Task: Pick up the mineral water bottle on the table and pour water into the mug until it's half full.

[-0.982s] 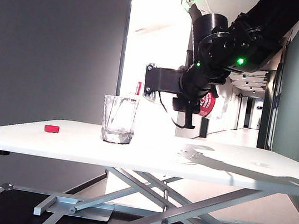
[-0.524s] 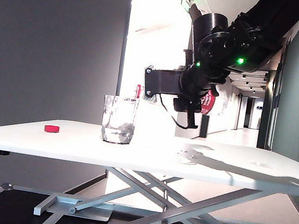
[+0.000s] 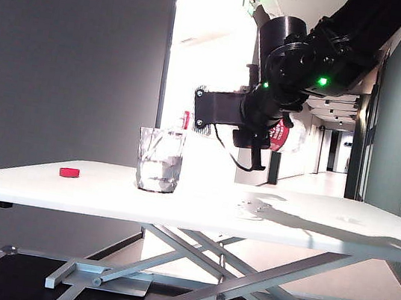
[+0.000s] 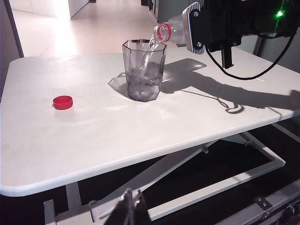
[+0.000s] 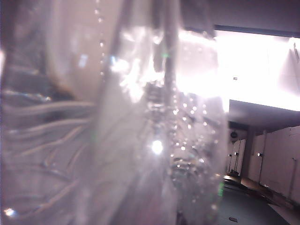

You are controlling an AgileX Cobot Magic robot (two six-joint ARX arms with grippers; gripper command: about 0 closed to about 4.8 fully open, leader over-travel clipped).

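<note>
My right gripper (image 3: 200, 109) (image 4: 191, 27) is shut on the mineral water bottle (image 3: 186, 121) (image 4: 169, 32) and holds it tipped nearly level above the table (image 3: 324, 230) (image 4: 93, 136). The bottle's red-ringed mouth sits just over the rim of the mug (image 3: 159, 160) (image 4: 143, 70), a clear faceted glass. A stream of water runs from it into the mug, which holds churning water in its lower part. In the right wrist view the wet clear bottle (image 5: 117, 117) fills the picture and hides the fingers. My left gripper (image 4: 132, 199) is shut, low in front of the table's near edge, holding nothing.
A small red cap (image 3: 69, 172) (image 4: 62, 101) lies on the table left of the mug. The right arm's black cable (image 4: 243, 70) hangs above the table's right part. Under the table is a grey scissor frame (image 3: 227, 275).
Water keeps running into the mug and its level looks a little higher. Neither arm has visibly moved.
</note>
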